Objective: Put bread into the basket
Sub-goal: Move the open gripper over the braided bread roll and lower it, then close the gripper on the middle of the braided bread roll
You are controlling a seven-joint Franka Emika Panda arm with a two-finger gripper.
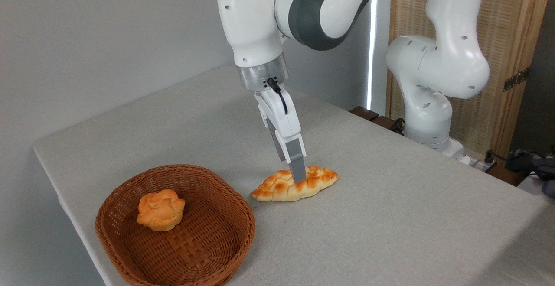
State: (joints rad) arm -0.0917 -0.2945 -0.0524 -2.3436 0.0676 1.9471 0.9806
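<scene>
Nearest the camera: basket (130, 251), at about 8 o'clock from the loaf, on the front-left part of the table (390, 216). A small round bun (161, 210) already sits inside it, left of centre; the right half of the basket floor is bare.

Next back: bread (295, 184), lying flat on the table just beside the basket's right rim, long axis running roughly 8 to 2 o'clock. Not touching the basket.

Tool (298, 174) is down on the middle of the loaf. One grey finger (296, 160) shows on the near side; the other is behind it, and the tool is wide open, not yet pinching the loaf. The loaf shows no lift off the table.

Judgement on step: grasp at mid-length, across the short width.
- Close gently; the crust looks soft and may dent or slip.
- Lift straight up enough to clear the thick rim before moving toward 8 o'clock.
- Aim for the bare right half so the loaf does not land on the bun.
- The loaf is a little over half as long as the basket is wide; an end could catch the rim and leave it tilted.

Farther back: arm base (427, 117) at the table's far right edge.

Writing: none readable on anything here.
</scene>
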